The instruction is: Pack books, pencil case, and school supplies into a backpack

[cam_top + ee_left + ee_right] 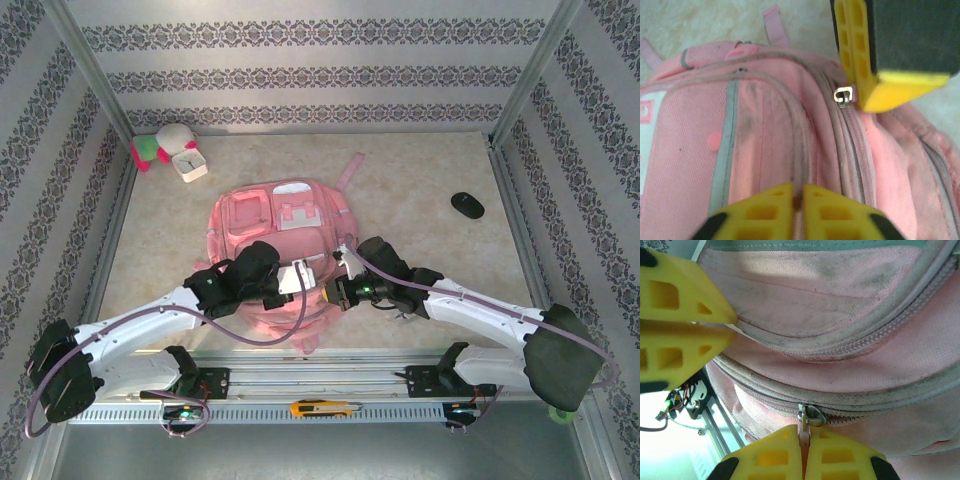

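Backpack [270, 215] lies flat mid-table [420, 180], front up, its near edge btwn the two arms. Left gripper [797, 202] is closed, pinching a ridge of pink fabric/piping at that edge. Right gripper [805, 452] is closed too, w/ a pink tab off the zip pull [811, 415] nipped btwn its tips. The two grippers sit just beside each other. Can't tell from the zip whether it's headed open or shut.

Risks, as I judge them:
- The tab is thin & held only at the tips, so a pull off the zip line prob. slips it out.
- If the left pinch lets go, the whole backpack drags w/ the slider instead of the zip running.
- Loose fabric by the teeth could jam the slider.
- The grippers are so close they could knock fingers on a curved pull.
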